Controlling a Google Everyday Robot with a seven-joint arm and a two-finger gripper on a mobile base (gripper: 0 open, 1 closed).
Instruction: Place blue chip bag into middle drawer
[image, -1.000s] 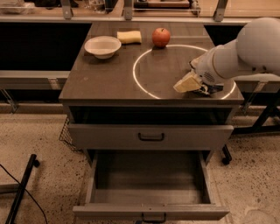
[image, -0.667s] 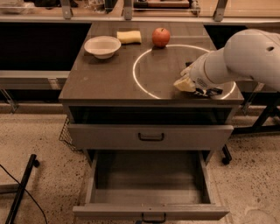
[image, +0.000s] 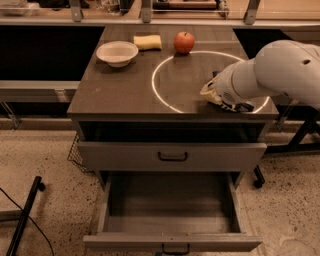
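My gripper (image: 214, 93) is at the end of the white arm (image: 280, 70), low over the right side of the cabinet top (image: 120, 90), inside the white circle. A pale patch and a dark-blue edge (image: 239, 106) that may be the blue chip bag show under it; most of the bag is hidden by the arm. The middle drawer (image: 170, 222) is pulled out wide open below, and its inside looks bare. Its dark handle (image: 175, 248) is at the bottom edge of the view.
A white bowl (image: 117, 52), a yellow sponge (image: 147, 42) and a red apple (image: 184, 42) sit at the back of the top. The handled drawer above (image: 172, 156) is nearly shut. A black pole (image: 22, 220) lies on the floor at left.
The arm and gripper have shifted a little left and toward the front of the cabinet top, staying low over the same spot. The drawers have not moved.
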